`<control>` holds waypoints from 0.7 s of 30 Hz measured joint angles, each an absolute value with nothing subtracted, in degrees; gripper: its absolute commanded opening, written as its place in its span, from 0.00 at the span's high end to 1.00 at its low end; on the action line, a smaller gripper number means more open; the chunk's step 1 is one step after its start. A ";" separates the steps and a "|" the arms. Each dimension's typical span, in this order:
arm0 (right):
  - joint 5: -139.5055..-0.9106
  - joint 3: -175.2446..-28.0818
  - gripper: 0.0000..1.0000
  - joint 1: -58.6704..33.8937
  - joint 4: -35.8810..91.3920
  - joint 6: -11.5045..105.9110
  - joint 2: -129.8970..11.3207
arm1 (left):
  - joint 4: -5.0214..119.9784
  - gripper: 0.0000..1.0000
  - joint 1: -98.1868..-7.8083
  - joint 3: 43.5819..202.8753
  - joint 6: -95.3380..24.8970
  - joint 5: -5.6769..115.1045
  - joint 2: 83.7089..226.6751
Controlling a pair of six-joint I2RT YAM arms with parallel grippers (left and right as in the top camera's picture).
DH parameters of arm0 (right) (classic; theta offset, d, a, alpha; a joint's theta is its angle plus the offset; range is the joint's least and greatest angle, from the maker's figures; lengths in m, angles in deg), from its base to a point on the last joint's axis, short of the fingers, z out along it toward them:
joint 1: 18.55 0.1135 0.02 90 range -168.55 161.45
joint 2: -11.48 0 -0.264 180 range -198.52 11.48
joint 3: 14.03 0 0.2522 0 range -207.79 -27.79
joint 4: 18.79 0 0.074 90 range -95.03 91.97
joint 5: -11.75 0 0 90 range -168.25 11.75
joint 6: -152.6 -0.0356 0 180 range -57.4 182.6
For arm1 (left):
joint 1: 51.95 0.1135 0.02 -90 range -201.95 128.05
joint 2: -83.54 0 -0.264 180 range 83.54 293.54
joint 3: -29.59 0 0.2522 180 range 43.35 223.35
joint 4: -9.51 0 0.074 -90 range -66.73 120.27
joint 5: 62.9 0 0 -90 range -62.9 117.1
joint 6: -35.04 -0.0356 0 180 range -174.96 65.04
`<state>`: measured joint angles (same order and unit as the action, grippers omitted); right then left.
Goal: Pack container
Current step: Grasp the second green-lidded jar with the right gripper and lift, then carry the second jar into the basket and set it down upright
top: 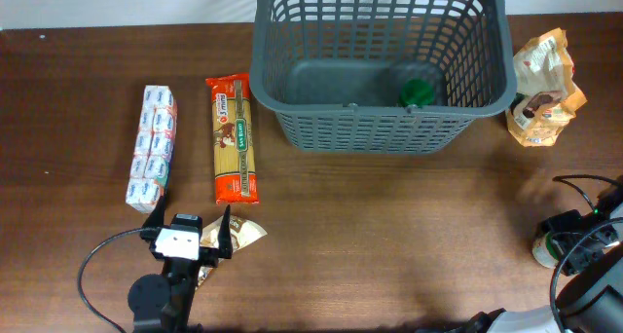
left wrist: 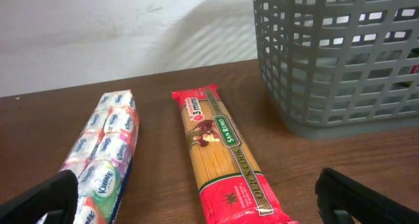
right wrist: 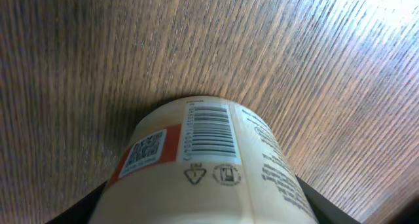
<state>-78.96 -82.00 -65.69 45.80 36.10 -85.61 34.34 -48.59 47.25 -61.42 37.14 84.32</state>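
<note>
Currently right gripper (right wrist: 203, 207) clenched on jar (right wrist: 196, 158), left gripper (top: 190, 226) released; the smooth jar may slip before reaching container (top: 384, 129).

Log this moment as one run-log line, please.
left gripper: open, empty, near red spaghetti packet | right gripper: around cream cylindrical jar, grip unclear | dark grey slotted plastic basket: holds green item
</note>
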 measured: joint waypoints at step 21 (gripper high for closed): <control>-68.43 -141.61 0.96 -57.12 74.21 43.60 -82.31 | 34.34 0.01 -48.59 47.25 -61.44 37.14 84.32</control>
